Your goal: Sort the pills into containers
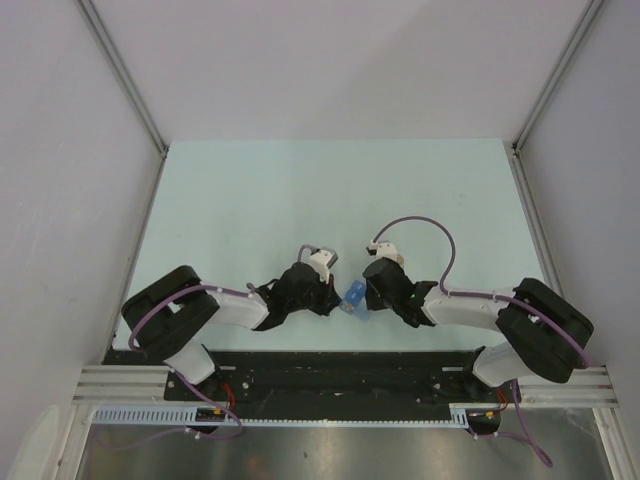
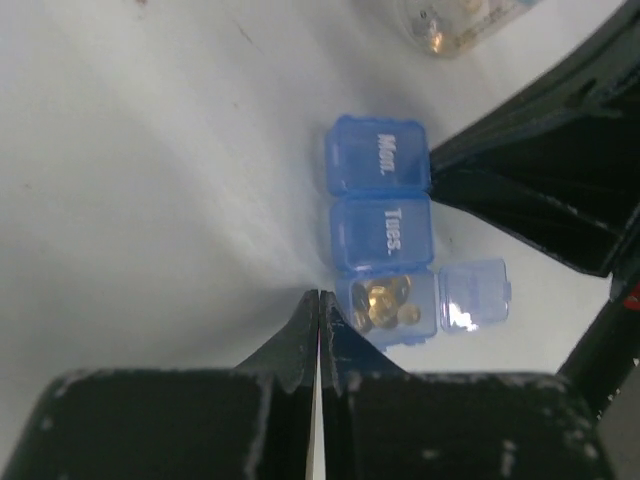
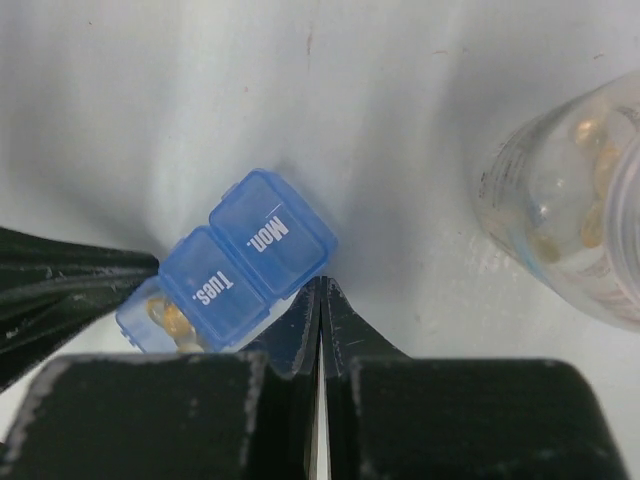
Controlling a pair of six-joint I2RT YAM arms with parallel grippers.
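Blue pill box (image 2: pixel 385 235) reads "Mon." and "Tues."; third label unclear.

The top external camera is looking steeply down from high behind the near edge of the pale green tabletop (image 1: pixel 300 190), taking all of it in from afar. The wrist cameras are peering past the left gripper (image 2: pixel 319 300) and the right gripper (image 3: pixel 320 290), close to the surface and from opposing sides. All three views are sharing the small translucent blue plastic three-compartment pill box (image 1: pixel 354 297) (image 2: pixel 383 240) (image 3: pixel 240 265). Both wrist views are also catching the clear plastic pill bottle (image 2: pixel 455 20) (image 3: pixel 575 200).
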